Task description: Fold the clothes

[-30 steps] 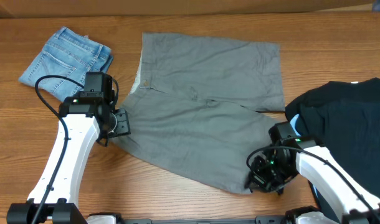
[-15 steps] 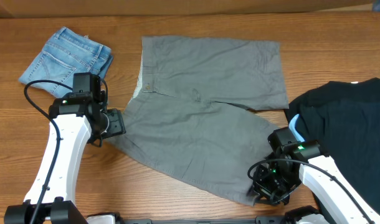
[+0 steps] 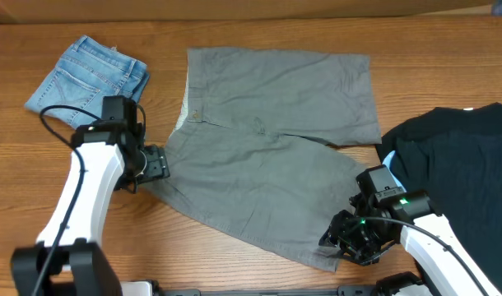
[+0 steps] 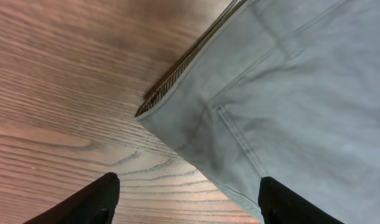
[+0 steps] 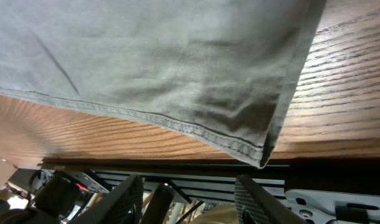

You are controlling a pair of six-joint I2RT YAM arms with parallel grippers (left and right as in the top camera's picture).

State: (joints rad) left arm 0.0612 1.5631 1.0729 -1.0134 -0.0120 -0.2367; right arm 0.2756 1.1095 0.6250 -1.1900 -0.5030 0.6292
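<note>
Shorts of plain grey-olive woven cloth [image 3: 267, 156] lie spread flat. Left gripper [image 4: 187, 186] stands wide open at their waistband corner, and right gripper [image 5: 190, 186] stands open at their hem corner.

Grey-olive shorts [image 3: 267, 156] spread open and unfolded on the wooden table [image 3: 259, 33].

The plain woven cloth lies flat in a single layer with soft wrinkles. The waistband [image 3: 185, 103] is at the left of the overhead view and shows a strip of pale lining. One leg runs straight along the far side. The other angles towards the near right, and its stitched hem corner [image 5: 263, 158] reaches the table's front edge. The near waistband corner [image 4: 154, 107] rests on bare wood.
</note>
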